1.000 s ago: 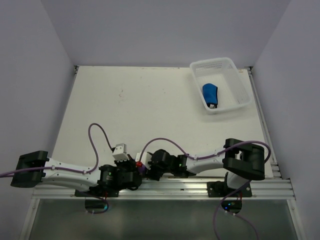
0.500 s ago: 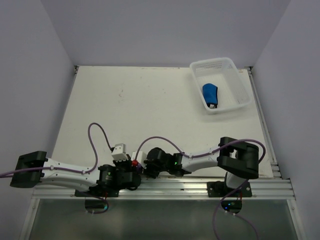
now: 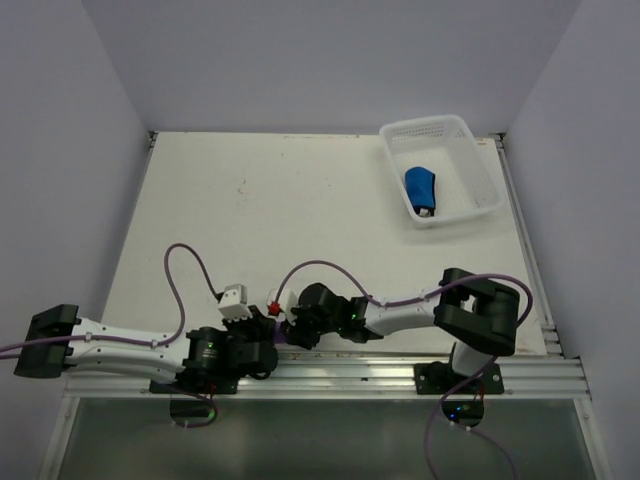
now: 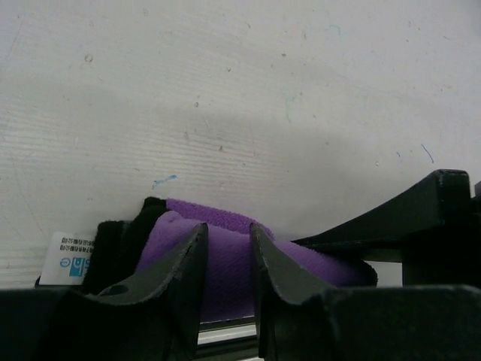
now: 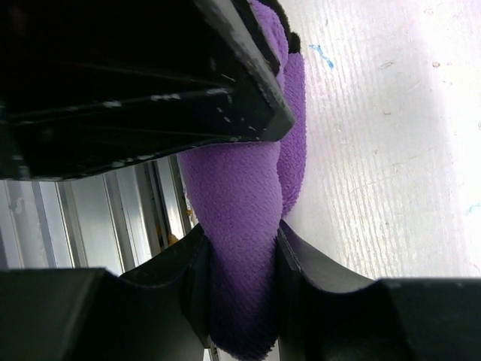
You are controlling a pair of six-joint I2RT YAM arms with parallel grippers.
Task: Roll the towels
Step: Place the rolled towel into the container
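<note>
Where the two arms meet, at the 6 o'clock edge of the table [image 3: 300,210], only the right gripper holds the purple towel [image 5: 248,180]. The left gripper [image 4: 227,235] has its two fingers [image 4: 179,267] parted just above the towel, with purple cloth showing through the gap between them. A dark hem [image 4: 120,237] runs along the towel at 9 o'clock in the left wrist view. A small white label [image 4: 68,257] with blue print pokes out just beside the hem.

The right gripper [image 5: 240,252] is clamped on the towel. Its fingers [image 5: 297,274] squeeze the cloth from both sides, so the towel looks thin between them and fatter above. In the right wrist view, the black body of the left gripper fills the 12 o'clock side and lies over the towel.

From above, the two grippers sit nose to nose and hide nearly all of the towel. I cannot tell if it is rolled or just bunched up.

The blue towel [image 3: 420,190] is well apart from them. It lies in the white basket [image 3: 470,150] at 1 o'clock on the table, bunched into a small bundle.
</note>
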